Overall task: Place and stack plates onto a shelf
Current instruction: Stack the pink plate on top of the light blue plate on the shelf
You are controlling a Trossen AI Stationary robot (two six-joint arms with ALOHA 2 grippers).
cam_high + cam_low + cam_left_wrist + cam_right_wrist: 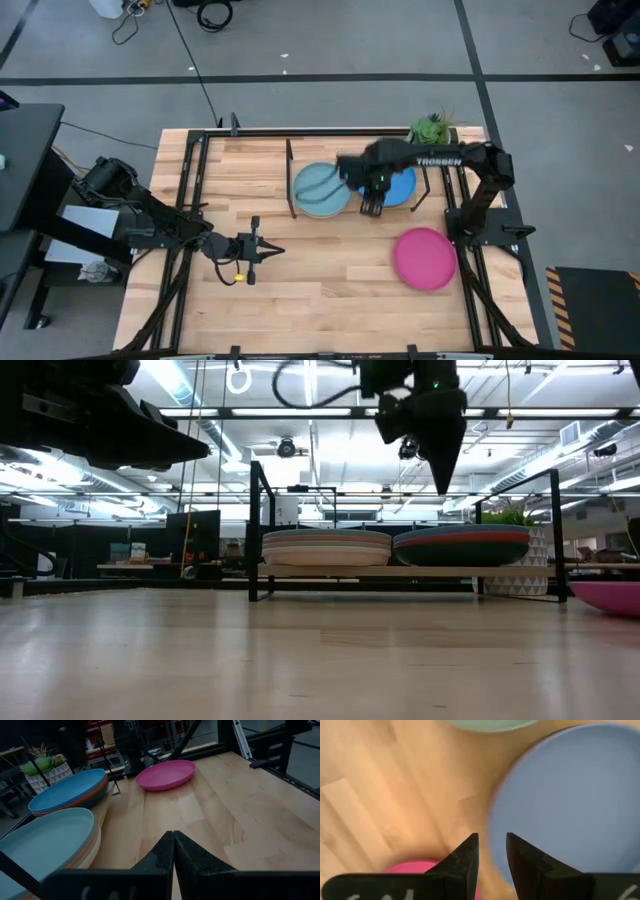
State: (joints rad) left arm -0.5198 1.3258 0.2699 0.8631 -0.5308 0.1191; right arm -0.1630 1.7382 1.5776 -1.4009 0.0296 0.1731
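The shelf [400,571] stands at the table's far middle and carries two stacks of plates. The left stack has the light blue plate [320,188] on top. The right stack has the bright blue plate [402,186] on top, with orange and dark teal rims [95,790] beneath. The magenta plate [425,258] lies flat on the table, near the right side. My right gripper [372,208] hangs above the shelf's near edge between the two stacks, pointing down, its fingers [470,851] a narrow gap apart and holding nothing. My left gripper [275,250] is shut and hovers at the table's left middle.
A small potted green plant [430,128] stands behind the shelf's right end. Black frame rails run along the table's left side [185,200] and right side [470,270]. Bare wood [330,280] lies between the left gripper and the magenta plate.
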